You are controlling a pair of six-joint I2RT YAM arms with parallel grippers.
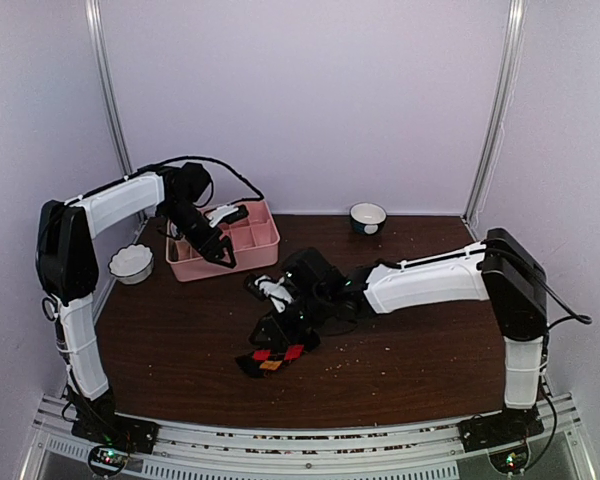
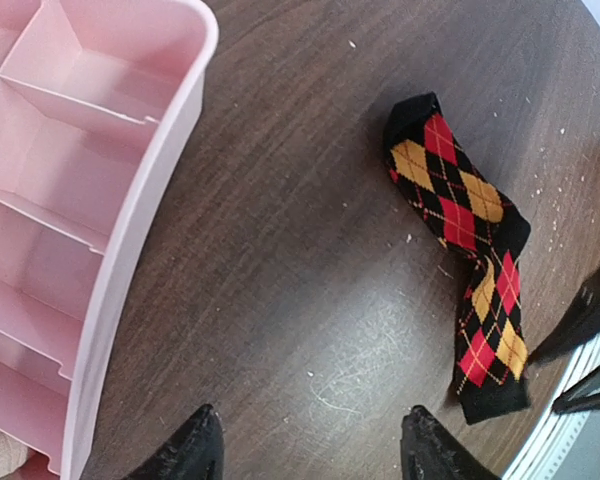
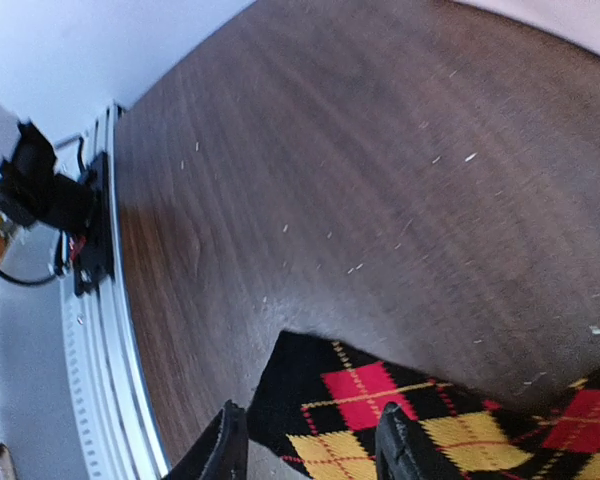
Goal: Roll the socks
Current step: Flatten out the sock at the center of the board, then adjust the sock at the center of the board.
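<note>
Nearest the front rail, a black argyle sock (image 1: 272,360) with red and yellow-orange diamonds lies flat and unrolled on the dark wooden counter (image 1: 410,350). The left wrist view shows a slight kink at its middle. Whether it is one sock or a stacked pair cannot be told.

Directly over the sock, the right hand (image 3: 312,440) hangs low with its two black fingers apart. They straddle the edge of the fabric and clamp nothing.

Farther back and to the left, the left hand (image 2: 310,450) hovers over bare wood beside the pink compartment tray (image 1: 265,240). Its fingers are spread and empty, well apart from the sock. A white bowl (image 1: 130,263) sits left of the tray, and a second small bowl (image 1: 368,216) stands by the back wall.

The roll looks not yet begun. To do it well, the right hand should probably close on just the end of the sock and catch every layer. It can then turn that end over onto itself in short, tight turns along the sock's length. The wood looks smooth, so the fabric may slide rather than curl. Bringing the left hand over to pin the other end would likely keep the roll straight and snug.
</note>
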